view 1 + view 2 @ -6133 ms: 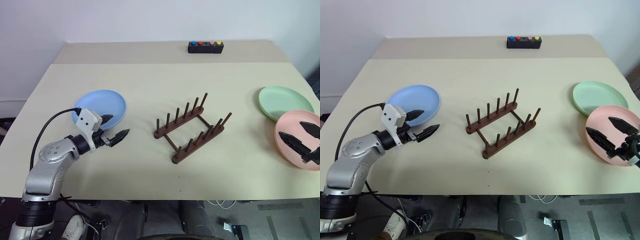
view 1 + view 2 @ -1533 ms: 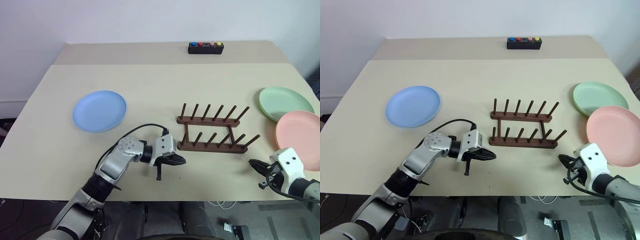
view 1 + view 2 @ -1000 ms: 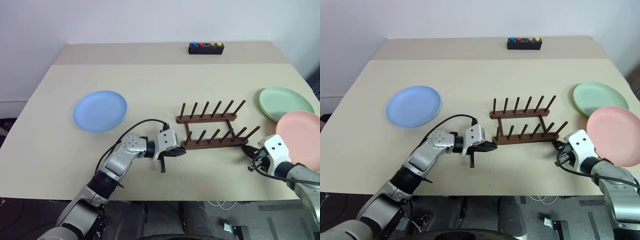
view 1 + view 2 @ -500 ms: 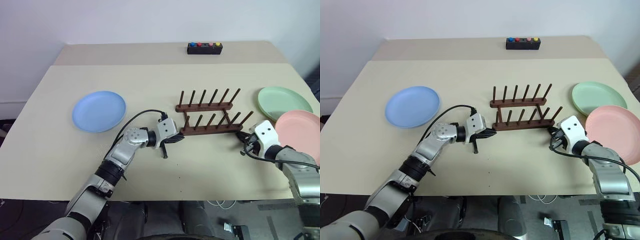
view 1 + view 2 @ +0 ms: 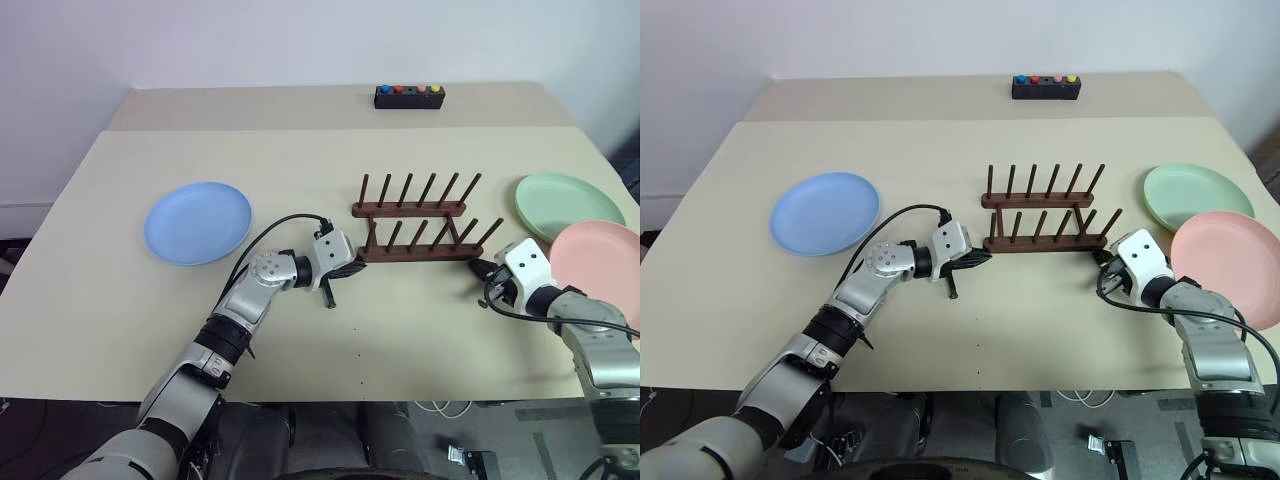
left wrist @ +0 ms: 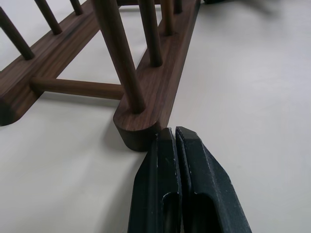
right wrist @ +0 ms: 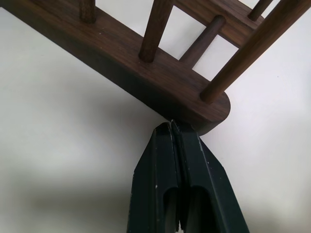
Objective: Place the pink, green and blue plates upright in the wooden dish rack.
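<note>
The left gripper (image 6: 176,133) is pressing its closed, empty jaws against the rounded end of the near rail of the wooden dish rack (image 5: 415,232). The right gripper (image 7: 173,127) is doing the same at the opposite end of that rail, jaws likewise closed and holding nothing. The rack is therefore lying directly ahead of both pairs of jaws, bracketed between them, with its long axis running from one gripper to the other and its pegs standing up, tilted slightly.

No plate is standing in the rack yet. The blue plate (image 5: 199,221) is resting flat, well to the outer side of the left jaws, so the left arm is the nearer one for it. The green plate (image 5: 568,204) and the pink plate (image 5: 601,265) are lying flat, rims overlapping, just beyond the right jaws on their outer side, so the right arm is nearer to those.

Judgement: the grippers appear to be squaring the rack before any plate is lifted. The table (image 5: 300,170) is offering open room beyond the rack. The pink plate is sitting close to the table's right edge.
</note>
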{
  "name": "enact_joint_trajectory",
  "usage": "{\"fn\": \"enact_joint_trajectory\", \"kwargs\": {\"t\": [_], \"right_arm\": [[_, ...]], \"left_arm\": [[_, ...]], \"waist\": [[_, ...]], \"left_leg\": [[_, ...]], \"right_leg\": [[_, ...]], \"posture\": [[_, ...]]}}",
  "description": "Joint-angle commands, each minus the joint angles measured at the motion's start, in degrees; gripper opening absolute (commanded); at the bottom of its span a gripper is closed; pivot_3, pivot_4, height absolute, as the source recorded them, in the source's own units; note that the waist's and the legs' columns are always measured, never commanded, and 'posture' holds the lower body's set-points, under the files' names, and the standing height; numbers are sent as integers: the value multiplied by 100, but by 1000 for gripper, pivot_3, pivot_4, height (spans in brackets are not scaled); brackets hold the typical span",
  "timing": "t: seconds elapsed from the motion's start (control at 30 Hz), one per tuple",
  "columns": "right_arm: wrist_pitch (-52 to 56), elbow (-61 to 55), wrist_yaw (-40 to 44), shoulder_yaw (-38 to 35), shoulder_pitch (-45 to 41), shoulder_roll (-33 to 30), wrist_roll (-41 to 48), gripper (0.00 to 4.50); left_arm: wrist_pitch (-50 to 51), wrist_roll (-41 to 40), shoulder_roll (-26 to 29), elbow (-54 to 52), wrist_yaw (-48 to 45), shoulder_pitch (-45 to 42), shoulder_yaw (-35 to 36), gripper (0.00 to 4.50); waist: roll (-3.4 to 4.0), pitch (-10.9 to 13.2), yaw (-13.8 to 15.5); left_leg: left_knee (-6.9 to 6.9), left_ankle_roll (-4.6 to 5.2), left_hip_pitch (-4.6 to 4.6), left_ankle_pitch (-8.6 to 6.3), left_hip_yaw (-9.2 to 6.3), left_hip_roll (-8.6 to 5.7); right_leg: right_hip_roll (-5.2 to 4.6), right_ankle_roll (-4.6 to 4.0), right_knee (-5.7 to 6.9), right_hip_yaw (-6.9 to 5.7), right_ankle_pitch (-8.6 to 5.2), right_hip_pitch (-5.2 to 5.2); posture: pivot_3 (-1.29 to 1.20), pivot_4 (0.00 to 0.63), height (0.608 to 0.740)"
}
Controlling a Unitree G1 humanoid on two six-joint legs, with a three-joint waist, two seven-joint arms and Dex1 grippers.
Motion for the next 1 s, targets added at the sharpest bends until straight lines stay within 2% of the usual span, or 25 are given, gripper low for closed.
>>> {"fn": "enact_joint_trajectory", "kwargs": {"t": [0.03, 0.13, 0.23, 0.33, 0.47, 0.5, 0.67, 1.0], "right_arm": [[19, -308, 132, -177, 337, -56, 137, 23], [167, -896, 334, -538, 807, -234, 395, 23], [514, -1631, 636, -1181, 1392, -466, 814, 823], [870, -2151, 787, -1814, 1844, -651, 1077, 2147], [1463, -2583, 795, -2691, 2311, -771, 1268, 4202], [1579, -2652, 807, -2840, 2405, -776, 1306, 4460], [2112, -2809, 798, -3377, 2712, -788, 1425, 4460], [2256, -3061, 829, -3419, 3040, -681, 1355, 4460]], "left_arm": [[11, -32, 61, -172, -151, 48, 75, 66], [22, -75, 102, -352, -201, 122, 111, 66], [197, -176, 290, -722, -391, 270, 142, 0], [518, -481, 554, -1347, -803, 517, 197, 0], [860, -887, 1139, -2037, -1379, 863, 363, 0], [939, -925, 1247, -2123, -1432, 905, 391, 0], [1197, -1293, 1712, -2803, -1814, 1207, 539, 0], [1480, -1560, 2340, -3401, -1757, 1693, 1039, 0]], "waist": [[0, 0, 4], [3, -1, 24], [6, -1, 21], [7, 0, -12], [6, 0, -1], [5, 1, 13], [4, 1, 28], [4, 1, 14]], "left_leg": [[-1, 0, 0, 0, 0, 0], [-7, 0, -4, 0, -1, -1], [-5, 1, -8, -1, -3, -3], [-7, 1, -9, -1, -1, -2], [-7, 1, -5, -1, 0, 3], [-7, 1, -4, -1, 0, 3], [-2, 1, -8, -1, 2, 1], [-6, 2, -8, -2, 5, 4]], "right_leg": [[0, 0, 0, 0, 0, 0], [0, 1, 0, 0, -1, -4], [-2, 1, 0, 0, -1, -6], [-1, 1, 0, 2, -1, -9], [2, -1, 1, 2, -2, -7], [2, -2, 1, 2, -2, -5], [-1, -2, -3, 2, -3, -3], [-1, -19, -3, 2, -12, -6]], "posture": [[0, 150, 740], [0, 150, 740], [0, 150, 740], [0, 150, 740], [0, 150, 740], [0, 150, 740], [0, 150, 740], [0, 150, 740]]}}
